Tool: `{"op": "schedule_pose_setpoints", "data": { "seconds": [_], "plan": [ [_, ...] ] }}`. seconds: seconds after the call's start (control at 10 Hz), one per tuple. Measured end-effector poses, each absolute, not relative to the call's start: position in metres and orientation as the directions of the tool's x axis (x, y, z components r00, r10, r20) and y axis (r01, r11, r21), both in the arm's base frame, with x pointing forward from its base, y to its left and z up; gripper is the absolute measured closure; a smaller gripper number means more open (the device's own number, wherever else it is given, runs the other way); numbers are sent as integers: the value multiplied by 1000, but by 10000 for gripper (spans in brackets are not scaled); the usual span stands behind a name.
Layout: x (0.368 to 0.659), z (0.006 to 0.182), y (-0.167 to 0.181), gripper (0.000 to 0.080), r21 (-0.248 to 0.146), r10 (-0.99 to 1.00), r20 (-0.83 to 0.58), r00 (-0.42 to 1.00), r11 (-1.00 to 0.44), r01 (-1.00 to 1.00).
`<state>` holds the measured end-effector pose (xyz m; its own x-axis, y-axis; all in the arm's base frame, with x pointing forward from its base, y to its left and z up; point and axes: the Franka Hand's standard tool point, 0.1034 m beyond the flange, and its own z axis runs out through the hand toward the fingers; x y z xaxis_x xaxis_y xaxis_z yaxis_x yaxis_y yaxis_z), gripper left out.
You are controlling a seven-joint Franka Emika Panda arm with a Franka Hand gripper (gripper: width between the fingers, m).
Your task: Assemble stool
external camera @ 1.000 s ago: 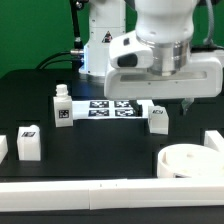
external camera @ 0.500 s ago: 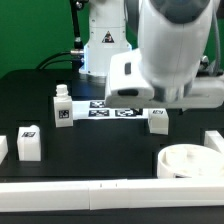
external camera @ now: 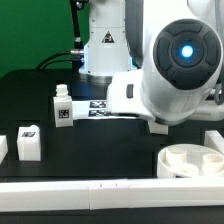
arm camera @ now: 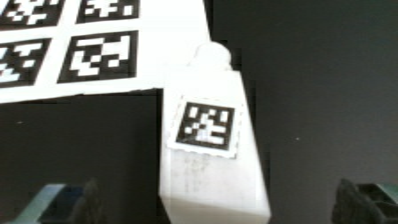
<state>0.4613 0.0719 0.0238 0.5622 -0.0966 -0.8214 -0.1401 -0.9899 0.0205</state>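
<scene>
In the wrist view a white stool leg (arm camera: 210, 130) with a square tag lies on the black table, one end touching the marker board (arm camera: 71, 50). My gripper (arm camera: 214, 205) is open and straddles the leg, with one dark finger (arm camera: 63, 205) on each side and gaps between. In the exterior view the arm's big white hand (external camera: 180, 70) hides the fingers and most of that leg (external camera: 160, 126). A second leg (external camera: 62, 108) stands upright toward the exterior view's left, and a third (external camera: 28, 143) sits nearer the front. The round seat (external camera: 190, 160) lies at the front on the exterior view's right.
A long white border bar (external camera: 100, 190) runs along the table's front edge. Part of the marker board (external camera: 98, 107) shows beside the arm. A small white piece (external camera: 3, 148) sits at the exterior view's far left edge. The robot base (external camera: 100, 45) stands behind.
The arm has turned the gripper in place over the leg by the marker board, now hiding that leg and most of the board. The jaws stayed open; nothing else moved.
</scene>
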Motion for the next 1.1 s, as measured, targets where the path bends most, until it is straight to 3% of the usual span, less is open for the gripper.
{"op": "schedule_pose_setpoints", "data": {
  "seconds": [0.2,0.5,0.7,0.8,1.0,1.1],
  "plan": [
    [451,13,70,150,56,-154,-840,520,-978,-198],
    [446,9,74,150,57,-146,-848,510,-981,-187],
    [446,9,74,396,56,-145,-848,510,-981,-187],
    [446,9,74,478,56,-145,-848,510,-981,-187],
    [451,15,75,478,47,-135,-836,532,-983,-176],
    [456,31,73,478,39,-129,-837,531,-983,-178]
  ]
}}
